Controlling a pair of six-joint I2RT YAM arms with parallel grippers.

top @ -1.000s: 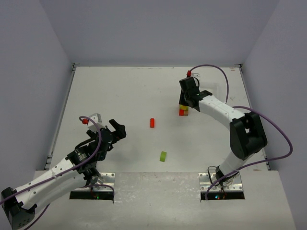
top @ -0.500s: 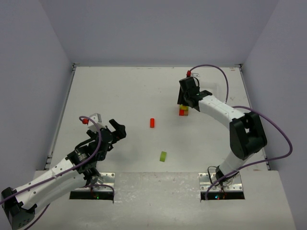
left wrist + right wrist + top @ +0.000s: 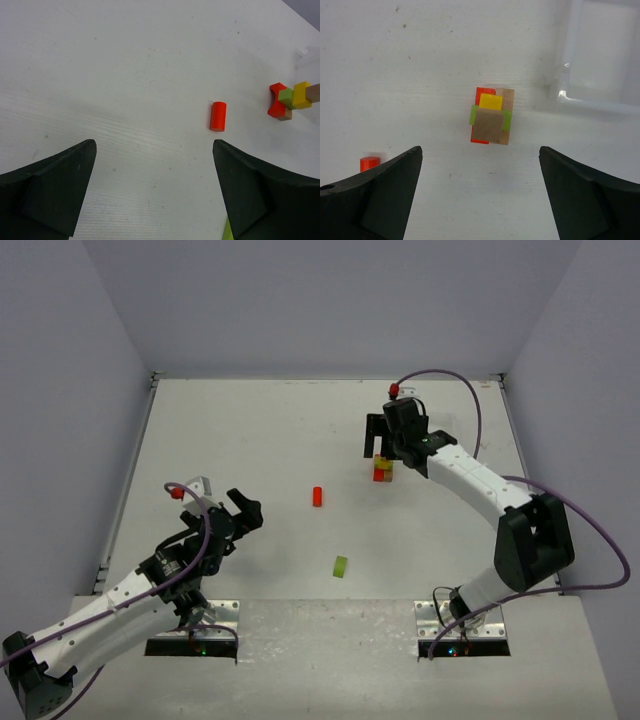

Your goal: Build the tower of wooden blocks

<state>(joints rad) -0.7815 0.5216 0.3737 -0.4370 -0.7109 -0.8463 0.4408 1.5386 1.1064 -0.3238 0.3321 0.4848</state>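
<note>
The tower (image 3: 383, 470) stands right of centre on the white table: seen from above in the right wrist view, the tower (image 3: 491, 122) shows red at the bottom, then lime green, yellow and a plain brown block on top. My right gripper (image 3: 385, 443) hovers above it, open and empty, and in its own view the right gripper (image 3: 480, 154) is apart from the stack. A red cylinder (image 3: 317, 496) and a lime green block (image 3: 341, 566) lie loose mid-table. My left gripper (image 3: 245, 508) is open and empty, with the red cylinder (image 3: 218, 116) ahead of it.
A clear white tray (image 3: 568, 94) lies just to the right of the tower. Grey walls close the table on three sides. Both arm bases sit at the near edge.
My right gripper has opened wide and drawn up from the tower, leaving the brown block on top. The left arm has not moved.
</note>
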